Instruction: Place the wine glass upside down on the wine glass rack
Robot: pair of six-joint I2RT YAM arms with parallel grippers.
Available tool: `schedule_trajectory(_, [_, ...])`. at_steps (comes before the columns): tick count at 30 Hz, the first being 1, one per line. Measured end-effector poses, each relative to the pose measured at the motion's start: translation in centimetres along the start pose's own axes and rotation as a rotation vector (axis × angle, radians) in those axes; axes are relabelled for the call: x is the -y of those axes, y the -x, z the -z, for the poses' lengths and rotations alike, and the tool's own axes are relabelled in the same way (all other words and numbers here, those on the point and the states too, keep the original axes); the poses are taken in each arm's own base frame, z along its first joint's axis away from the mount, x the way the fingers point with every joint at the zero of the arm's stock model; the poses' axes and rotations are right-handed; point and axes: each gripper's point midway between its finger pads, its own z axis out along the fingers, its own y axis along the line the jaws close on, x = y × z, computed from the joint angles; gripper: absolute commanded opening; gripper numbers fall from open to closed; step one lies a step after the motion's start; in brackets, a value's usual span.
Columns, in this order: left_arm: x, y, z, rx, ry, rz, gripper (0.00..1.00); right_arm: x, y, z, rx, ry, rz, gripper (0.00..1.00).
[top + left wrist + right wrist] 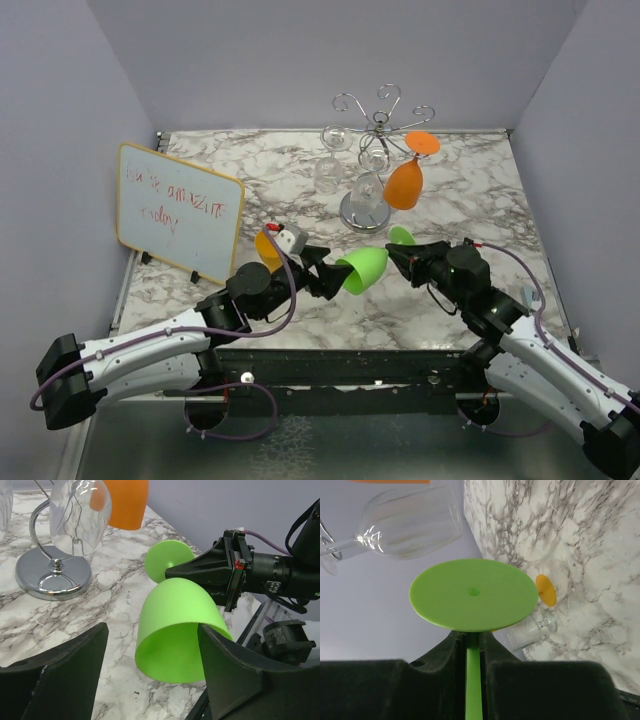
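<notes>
The green wine glass (362,270) is held sideways well above the table, its foot (401,237) pointing to the rack. My right gripper (405,258) is shut on its stem (473,680) just behind the foot (474,594). My left gripper (325,272) is open with its jaws wide apart at the bowl's mouth (175,625); its right finger (235,680) overlaps the rim. The chrome wine glass rack (375,125) stands at the back on its round base (52,575). An orange glass (404,185) and clear glasses (330,170) hang from it upside down.
A whiteboard (180,212) with red writing stands at the left. A yellow-orange glass (268,247) and a small clear glass (290,238) stand upright on the marble table beside my left arm. Purple walls enclose the table on three sides.
</notes>
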Motion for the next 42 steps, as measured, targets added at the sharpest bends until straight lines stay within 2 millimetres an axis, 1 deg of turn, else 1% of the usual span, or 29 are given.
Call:
schedule_trajectory(4, [0.1,0.5,1.2,0.01,-0.004,0.053,0.8,1.0,1.1,-0.1,0.054,0.018,0.102,0.01])
schedule_trajectory(7, [0.1,0.8,2.1,0.007,0.005,0.097,0.82,1.8,1.8,-0.3,0.087,0.023,0.196,0.01])
schedule_trajectory(11, [0.1,1.6,2.6,-0.02,0.039,0.142,0.85,1.3,2.3,-0.2,0.113,0.086,0.352,0.01])
schedule_trajectory(13, [0.5,2.8,2.7,-0.021,0.052,0.166,0.86,0.5,2.4,0.1,0.126,0.132,0.442,0.01])
schedule_trajectory(14, [0.8,3.7,2.7,-0.016,0.054,0.179,0.9,0.0,2.4,0.4,0.133,0.158,0.488,0.01])
schedule_trajectory(15, [1.0,4.5,2.7,-0.01,0.056,0.192,0.96,-0.7,2.4,0.6,0.144,0.19,0.552,0.01])
schedule_trajectory(16, [1.4,5.5,2.7,-0.005,0.06,0.212,0.98,-1.2,2.4,0.9,0.15,0.216,0.576,0.0])
schedule_trajectory(20, [2.8,8.2,2.3,-0.003,0.059,0.303,0.99,-3.4,2.4,2.3,0.193,0.327,0.792,0.01])
schedule_trajectory(24, [5.4,11.2,1.8,0.011,-0.014,0.391,0.99,-5.0,2.5,3.5,0.24,0.397,1.043,0.01])
schedule_trajectory(26, [6.5,12.5,1.8,0.025,-0.053,0.429,0.99,-6.4,2.3,4.0,0.261,0.429,1.164,0.01])
schedule_trajectory(29, [7.5,13.8,1.6,0.039,-0.083,0.477,0.99,-8.6,1.7,4.7,0.274,0.485,1.32,0.01])
schedule_trajectory(31, [7.8,14.2,1.3,0.044,-0.088,0.497,0.99,-9.8,1.0,5.1,0.272,0.533,1.411,0.01])
schedule_trajectory(34, [8.0,14.2,0.7,0.036,-0.083,0.527,0.99,-10.3,-0.1,5.3,0.253,0.607,1.549,0.01])
schedule_trajectory(38, [7.9,13.3,-0.3,0.011,-0.067,0.546,0.96,-10.0,-1.7,5.4,0.217,0.713,1.679,0.01])
schedule_trajectory(42, [7.8,12.4,-1.4,-0.02,-0.058,0.557,0.96,-9.5,-2.9,5.7,0.179,0.797,1.755,0.01])
